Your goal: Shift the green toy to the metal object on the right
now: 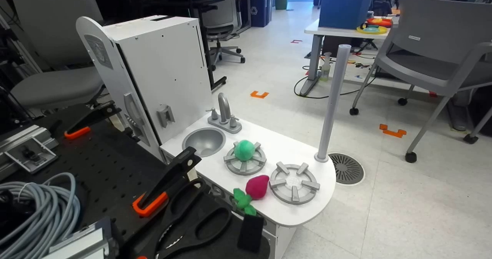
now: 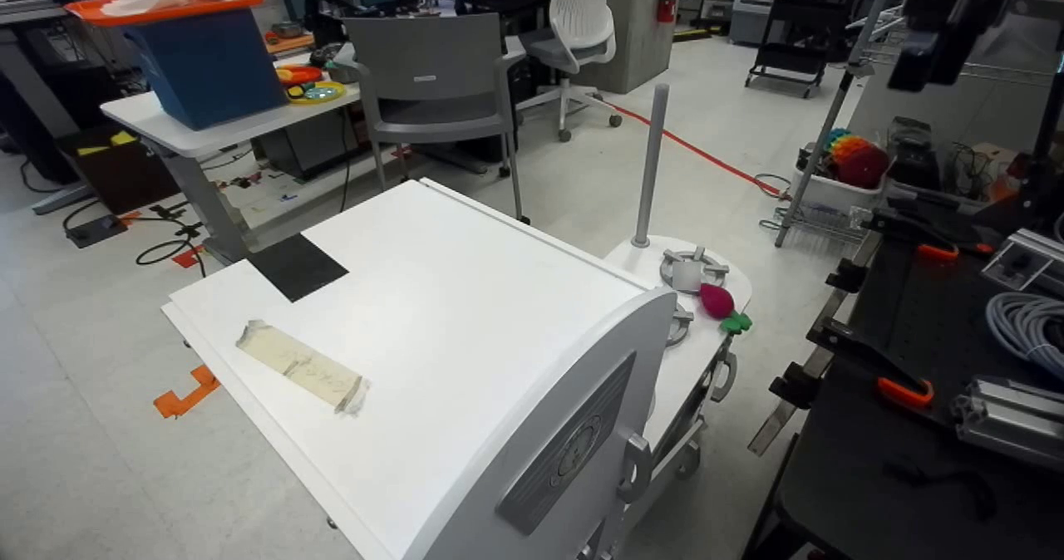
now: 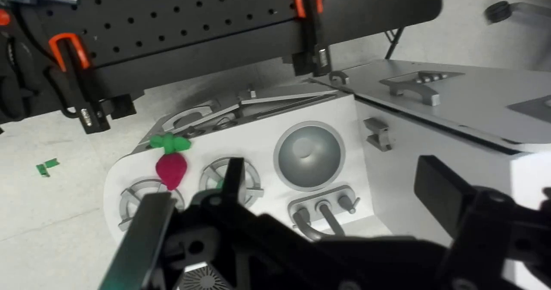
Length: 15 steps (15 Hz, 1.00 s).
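- Green toy: we log it on the counter of the white play kitchen, the largest item in these notes.
- Tall cabinet: forms one end of the kitchen; in an exterior view it blocks part of the counter from our sight.
- Gray pole: stands upright at the opposite end of the counter.
- Gripper: in the wrist view we read its dark fingers as wide apart with nothing held; the sink basin shows through the gap.
- Sink basin: round, recessed in the counter near the cabinet; a faucet sits just beside it.
- Metal object: round silvery grate with spokes, near the foot of the pole; we have it in both exterior views.
- Sink-side grate: same pattern, between the metal object and the basin; a finger covers part of it in the wrist view.
- Pink toy: lies between the two grates near a long edge, darker green leaves toward that edge, pointed end at the metal object's rim; whether they touch, we cannot tell.
- Smallest, the green toy itself: a light teal-green ball resting on top of the sink-side grate, apart from the metal object. The wrist view gives us only a green sliver beside a finger.
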Available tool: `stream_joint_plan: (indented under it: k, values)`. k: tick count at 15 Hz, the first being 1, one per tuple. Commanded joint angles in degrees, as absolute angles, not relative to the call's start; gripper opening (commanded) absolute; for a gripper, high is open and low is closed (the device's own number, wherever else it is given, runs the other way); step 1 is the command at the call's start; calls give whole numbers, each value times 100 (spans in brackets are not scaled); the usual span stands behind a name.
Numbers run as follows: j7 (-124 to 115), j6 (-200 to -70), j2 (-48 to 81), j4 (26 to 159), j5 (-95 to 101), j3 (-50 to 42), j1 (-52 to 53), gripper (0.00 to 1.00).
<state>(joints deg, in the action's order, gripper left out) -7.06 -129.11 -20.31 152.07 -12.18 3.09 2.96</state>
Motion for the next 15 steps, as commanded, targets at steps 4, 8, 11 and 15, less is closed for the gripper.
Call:
stream_joint_plan:
  k: [4, 8, 11, 15]
  values:
    - [-779, -14397, 569, 14157, 119, 75, -265, 100]
    - [-757, -14837, 2042, 12884, 96, -147, -206, 100]
    - [-730, -14930, 3019, 11988, 95, -285, -164, 100]
    - [-755, -14870, 4296, 11013, 147, -473, -96, 100]
